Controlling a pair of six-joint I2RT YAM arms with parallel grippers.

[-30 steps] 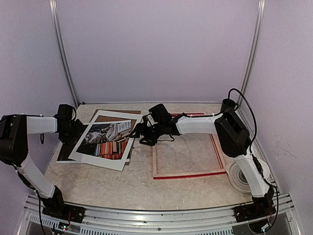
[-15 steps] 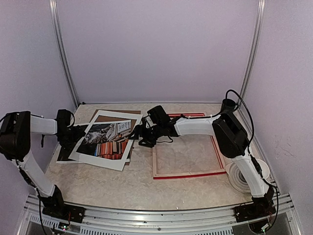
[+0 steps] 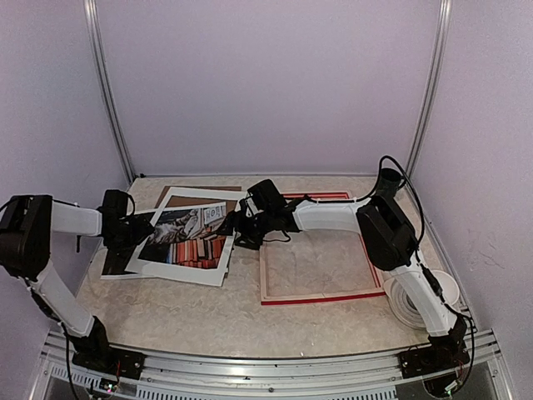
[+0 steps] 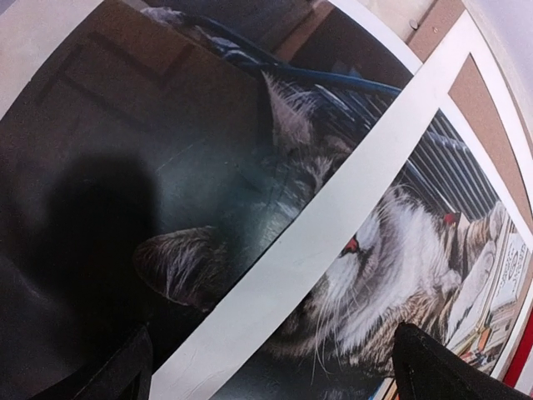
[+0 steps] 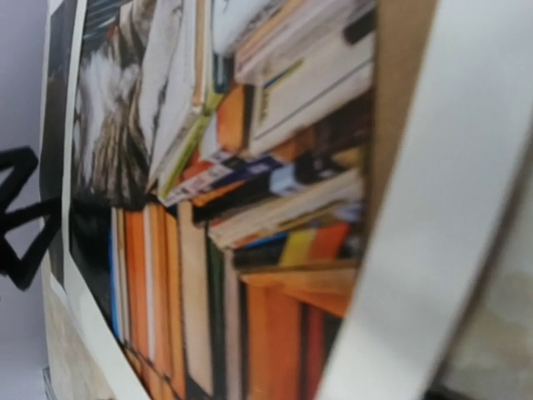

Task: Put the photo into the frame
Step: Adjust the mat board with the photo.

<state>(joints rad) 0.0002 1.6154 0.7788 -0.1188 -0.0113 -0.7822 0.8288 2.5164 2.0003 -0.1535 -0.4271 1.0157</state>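
Observation:
The photo [image 3: 187, 237], a cat on colourful books, lies at the left of the table under a white mat [image 3: 179, 271]. Its dark left part [image 4: 208, 167] sticks out past the mat's strip [image 4: 333, 225]. The frame [image 3: 321, 297] lies flat to the right, pale back up and red edges showing, with nothing inside it. My left gripper [image 3: 133, 229] hovers low over the photo's left end, open wide [image 4: 279, 375] across the mat strip and holding nothing. My right gripper [image 3: 239, 225] sits at the mat's right edge with its fingers spread. Its camera shows mostly the books [image 5: 208, 250] and the mat [image 5: 433, 208].
A brown backing board [image 3: 204, 190] lies under the pile and shows at the back edge and through the mat's window [image 4: 487, 92]. A white roll [image 3: 416, 300] sits near the right arm's base. Side walls stand close to both arms.
The mat has turned a little and now lies straighter, shifted a little right. My left gripper has slid right onto the photo's left end. The right gripper has opened slightly.

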